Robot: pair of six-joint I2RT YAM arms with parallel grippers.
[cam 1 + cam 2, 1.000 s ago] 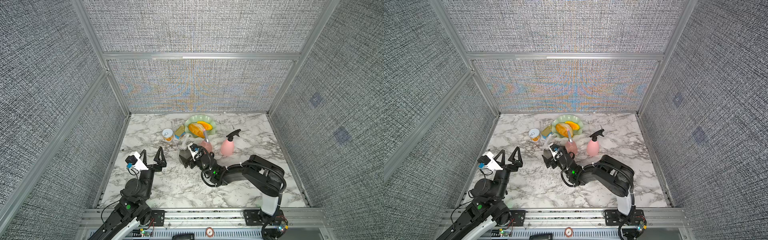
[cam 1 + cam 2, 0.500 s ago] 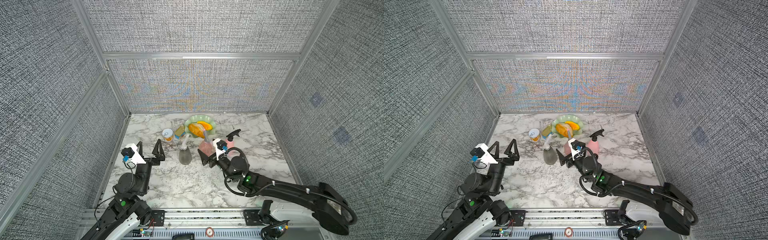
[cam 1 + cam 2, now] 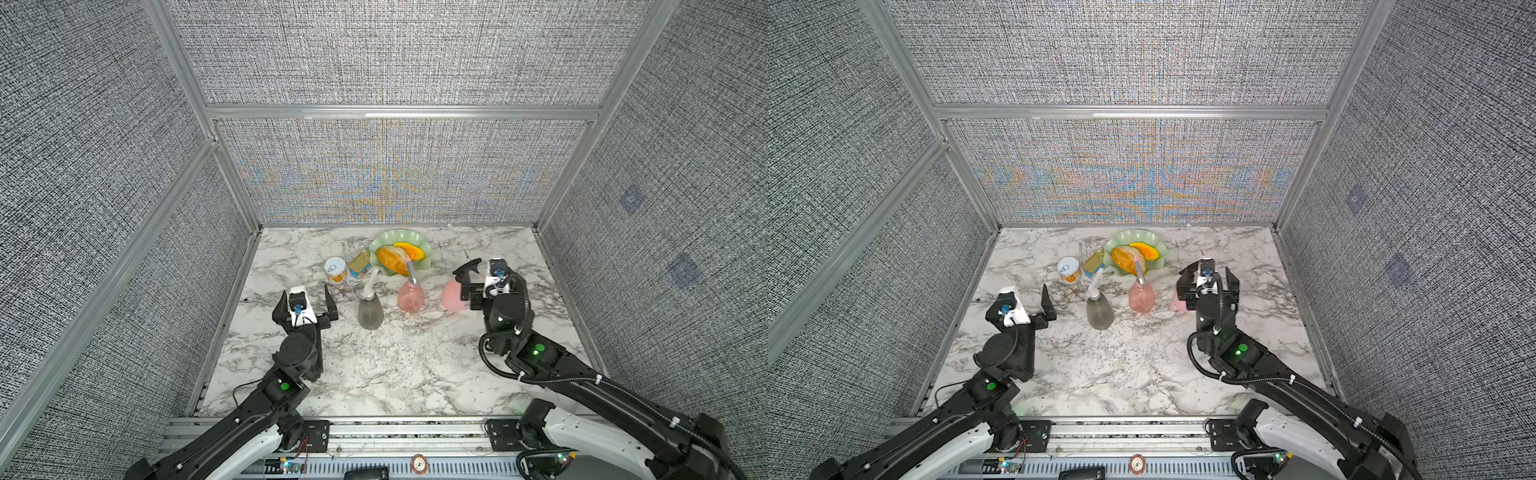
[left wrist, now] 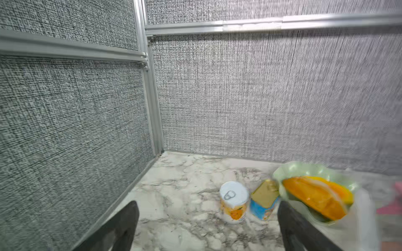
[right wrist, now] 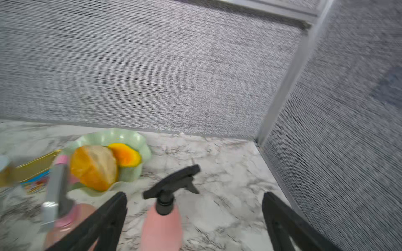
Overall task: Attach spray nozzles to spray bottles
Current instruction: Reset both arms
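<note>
Black nozzle (image 5: 171, 182) atop pastel-pink bottle (image 5: 162, 226)

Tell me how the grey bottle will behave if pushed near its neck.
The grey bottle looks translucent and seemingly empty, so probably light and easy to slide on the marble table. Its wide base should resist tipping, though a push high by the pale nozzle might topple it. The smooth tapering body may slip from a squeeze.

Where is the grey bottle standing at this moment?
In both top views the grey bottle stands upright on the marble table, between the left gripper and the clear pink bottle, just in front of the flat tin.
</note>
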